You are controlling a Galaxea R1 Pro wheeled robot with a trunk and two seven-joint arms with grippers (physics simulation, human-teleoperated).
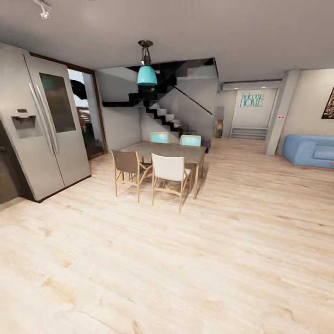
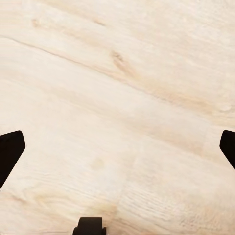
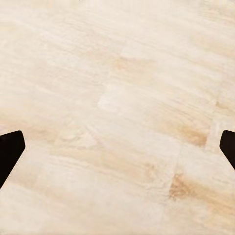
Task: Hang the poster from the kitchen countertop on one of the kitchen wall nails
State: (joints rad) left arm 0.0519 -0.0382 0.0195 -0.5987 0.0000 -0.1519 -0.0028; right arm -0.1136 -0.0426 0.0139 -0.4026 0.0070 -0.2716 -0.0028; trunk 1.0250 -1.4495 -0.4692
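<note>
From the head view we see pale grained wood floor (image 1: 185,260), a brushed-steel fridge (image 1: 41,125), and a rectangular dining table (image 1: 167,150) ringed by chairs. Our left gripper (image 2: 117,147) spreads wide over the planks. Our right gripper (image 3: 117,147) is likewise wide, holding nothing.

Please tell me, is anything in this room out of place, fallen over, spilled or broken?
Nothing stands out. The four chairs stand upright around the dining table, the fridge is closed, and the wood floor shows no spill or damage.
</note>
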